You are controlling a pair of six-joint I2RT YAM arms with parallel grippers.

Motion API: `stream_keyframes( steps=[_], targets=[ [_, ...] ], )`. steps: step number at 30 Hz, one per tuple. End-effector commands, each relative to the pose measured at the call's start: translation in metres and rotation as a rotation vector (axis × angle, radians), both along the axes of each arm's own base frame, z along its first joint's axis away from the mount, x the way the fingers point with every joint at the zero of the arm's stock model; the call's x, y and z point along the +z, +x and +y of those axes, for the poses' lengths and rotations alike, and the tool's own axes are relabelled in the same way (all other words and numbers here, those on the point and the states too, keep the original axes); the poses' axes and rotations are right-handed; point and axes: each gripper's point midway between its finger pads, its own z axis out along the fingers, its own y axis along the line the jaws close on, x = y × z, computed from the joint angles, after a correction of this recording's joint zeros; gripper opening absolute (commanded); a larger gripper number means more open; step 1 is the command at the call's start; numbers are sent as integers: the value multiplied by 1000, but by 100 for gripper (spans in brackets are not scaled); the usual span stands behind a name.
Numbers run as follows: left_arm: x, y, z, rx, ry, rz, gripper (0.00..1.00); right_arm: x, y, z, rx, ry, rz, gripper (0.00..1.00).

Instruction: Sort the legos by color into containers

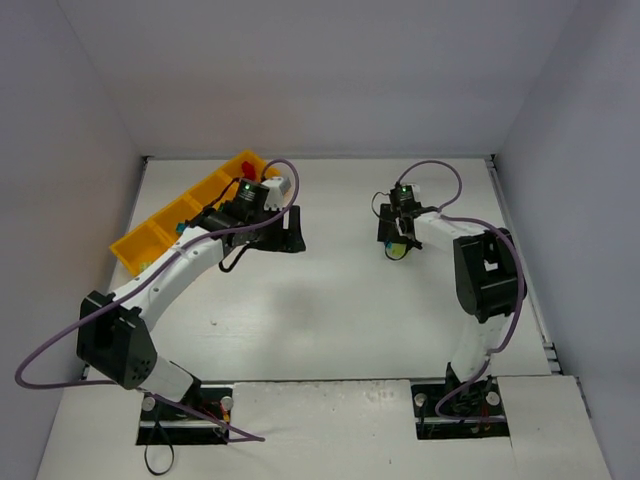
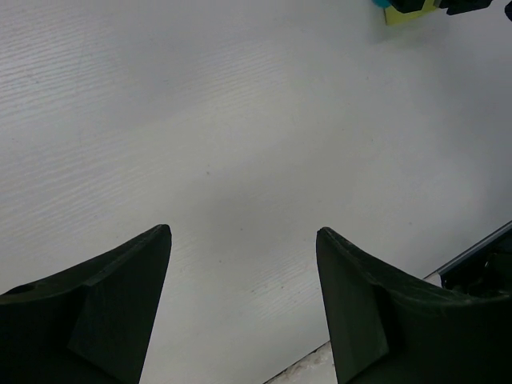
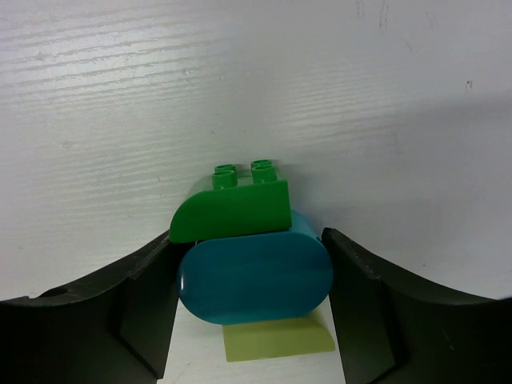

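In the right wrist view, a blue rounded lego [image 3: 254, 276] lies between the fingers of my right gripper [image 3: 248, 238], and both pads press its ends. A green lego [image 3: 232, 210] with four studs sits just behind it, and a pale yellow-green lego [image 3: 276, 338] lies under its near side. From above, that gripper [image 1: 398, 243] is at the table's right centre over the yellow-green piece [image 1: 398, 251]. My left gripper [image 2: 242, 230] stands open over bare table, just right of the yellow-orange containers [image 1: 150, 238]. A red lego [image 1: 245, 165] lies in the far compartment.
Grey walls close off the white table on three sides. In the left wrist view, the cluster of legos [image 2: 404, 11] shows at the top right edge, and the table's edge [image 2: 472, 256] runs at the lower right.
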Motion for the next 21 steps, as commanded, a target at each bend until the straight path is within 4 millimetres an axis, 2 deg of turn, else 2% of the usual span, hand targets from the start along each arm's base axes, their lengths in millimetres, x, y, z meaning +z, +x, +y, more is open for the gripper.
stream_keyframes(
  steps=[1, 5, 7, 8, 9, 10, 11, 17, 21],
  targets=[
    [48, 2, -21, -62, -120, -149, 67, 52, 13, 7, -89, 110, -129, 0],
    [60, -1, -38, -117, -171, -211, 67, 97, 18, 19, -176, 268, -243, 0],
    [69, -1, -49, -141, -203, -249, 67, 125, 16, 28, -211, 373, -302, 0],
    [72, -5, -56, -164, -222, -253, 67, 132, 15, 30, -222, 403, -317, 0],
    [80, -3, -64, -180, -252, -284, 67, 149, 13, 33, -226, 443, -355, 0],
    [82, -3, -69, -186, -270, -285, 67, 153, 9, 39, -240, 496, -355, 0],
    [84, -5, -75, -199, -285, -293, 68, 167, 6, 41, -243, 534, -381, 0],
    [105, 5, -107, -218, -345, -385, 68, 202, -14, 63, -282, 795, -392, 0],
    [120, 8, -129, -232, -348, -462, 68, 214, -25, 73, -307, 915, -366, 0]
  ],
)
